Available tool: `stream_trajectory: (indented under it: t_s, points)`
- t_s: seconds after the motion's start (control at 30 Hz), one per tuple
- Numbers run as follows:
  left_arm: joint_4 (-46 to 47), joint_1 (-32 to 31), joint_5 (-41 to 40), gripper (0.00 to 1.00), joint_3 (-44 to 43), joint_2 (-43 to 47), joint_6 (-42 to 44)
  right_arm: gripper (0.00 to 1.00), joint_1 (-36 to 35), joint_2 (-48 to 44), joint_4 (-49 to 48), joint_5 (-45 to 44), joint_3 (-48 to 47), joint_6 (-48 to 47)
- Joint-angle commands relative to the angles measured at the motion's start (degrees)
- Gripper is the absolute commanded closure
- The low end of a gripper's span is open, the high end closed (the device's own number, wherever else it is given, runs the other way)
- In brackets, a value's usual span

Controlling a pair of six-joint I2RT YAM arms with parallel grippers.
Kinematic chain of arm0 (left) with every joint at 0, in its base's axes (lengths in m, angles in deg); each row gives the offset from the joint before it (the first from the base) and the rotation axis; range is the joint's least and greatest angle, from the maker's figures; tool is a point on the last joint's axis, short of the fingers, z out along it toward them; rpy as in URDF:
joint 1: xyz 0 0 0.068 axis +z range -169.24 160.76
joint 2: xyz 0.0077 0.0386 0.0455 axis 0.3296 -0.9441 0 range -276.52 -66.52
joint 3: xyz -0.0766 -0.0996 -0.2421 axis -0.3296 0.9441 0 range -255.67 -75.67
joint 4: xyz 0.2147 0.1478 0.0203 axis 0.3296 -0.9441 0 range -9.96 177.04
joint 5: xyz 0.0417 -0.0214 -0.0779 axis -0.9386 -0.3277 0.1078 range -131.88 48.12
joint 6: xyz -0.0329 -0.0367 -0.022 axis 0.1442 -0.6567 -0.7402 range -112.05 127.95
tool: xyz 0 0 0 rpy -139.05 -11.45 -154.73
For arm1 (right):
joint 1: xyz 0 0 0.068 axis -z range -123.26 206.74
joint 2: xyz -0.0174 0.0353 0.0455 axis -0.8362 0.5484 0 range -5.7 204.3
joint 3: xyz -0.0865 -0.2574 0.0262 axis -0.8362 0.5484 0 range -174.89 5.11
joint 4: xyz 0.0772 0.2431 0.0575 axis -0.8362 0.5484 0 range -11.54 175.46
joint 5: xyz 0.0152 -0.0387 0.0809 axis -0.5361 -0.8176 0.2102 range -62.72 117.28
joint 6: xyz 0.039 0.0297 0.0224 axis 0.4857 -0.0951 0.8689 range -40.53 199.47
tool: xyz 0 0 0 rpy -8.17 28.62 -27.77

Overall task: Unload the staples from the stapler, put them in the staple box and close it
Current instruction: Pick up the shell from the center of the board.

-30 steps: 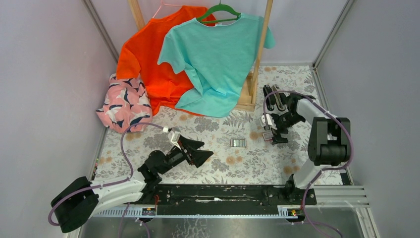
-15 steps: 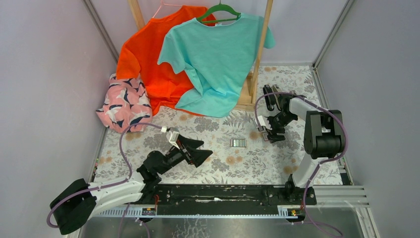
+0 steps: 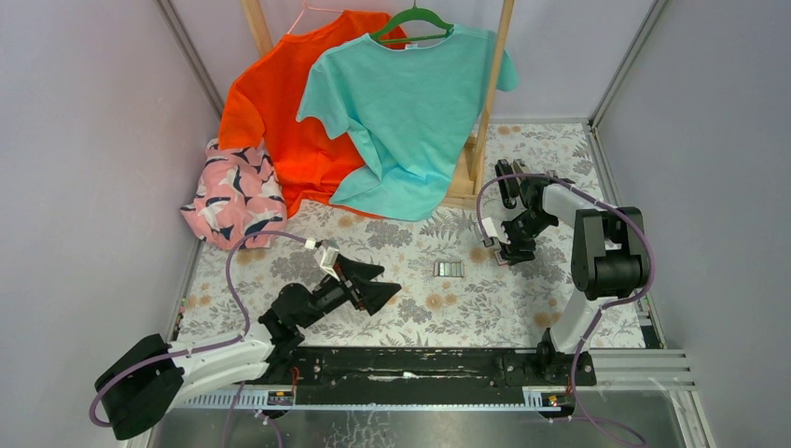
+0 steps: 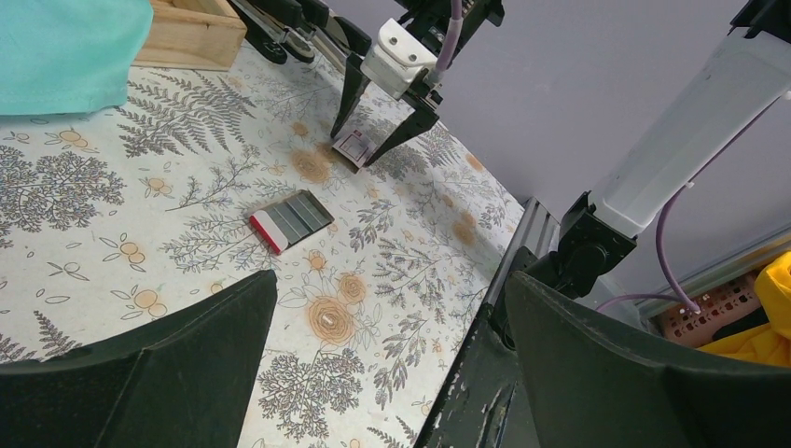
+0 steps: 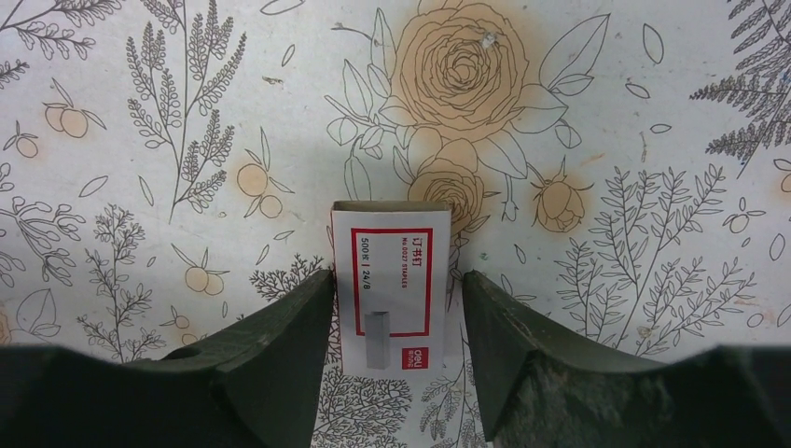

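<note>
Staples [image 4: 291, 221], seemingly grey strips, right hand [image 5: 396, 282] straddling white box [image 5: 390, 245], grip unclear, left hand [image 4: 390, 280] open

Staples mid-table, between the two grippers

The staples [image 3: 449, 269] lie on the table [image 3: 420, 317], right of the left gripper [image 3: 382, 284]. Just right of them, a small box [image 5: 392, 280] sits between the right gripper's [image 3: 500, 250] fingers. Behind it, by the rack [image 3: 492, 84], lies what seems to be the stapler [image 3: 506, 189]. Shirts [image 3: 401, 121] hang on the rack at the back, with a cloth bundle [image 3: 233, 191] at back left.

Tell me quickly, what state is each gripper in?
Left gripper: open, empty.
Right gripper: open, fingers either side of small box, no grip yet.
</note>
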Motion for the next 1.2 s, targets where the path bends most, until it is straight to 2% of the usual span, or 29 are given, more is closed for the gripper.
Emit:
stream_trajectory:
  t_s: [0.0, 0.33, 0.73, 0.9, 1.17]
  points:
    - [2.3, 0.3, -0.4, 0.00, 0.5, 0.1, 0.2, 0.42, -0.8, -1.6, 1.2, -0.4, 0.2, 0.7]
    - [2.2, 0.3, -0.3, 0.00, 0.5, 0.0, 0.3, 0.50, -0.9, -2.1, 1.5, 0.5, 0.1, 1.1]
    - [-1.7, 0.3, -0.4, 0.00, -0.3, 3.1, 1.2, 0.51, -2.7, -6.0, 3.9, 4.7, -0.9, 4.6]
    - [-10.4, 0.3, -2.0, 0.00, -2.0, 9.3, 3.0, 0.51, -6.9, -7.5, 3.8, 5.7, -2.4, 10.6]
    - [-37.0, 0.4, -8.6, 0.00, -9.4, 22.0, 7.2, 0.51, -19.7, -7.6, 0.7, 7.2, -8.0, 27.0]
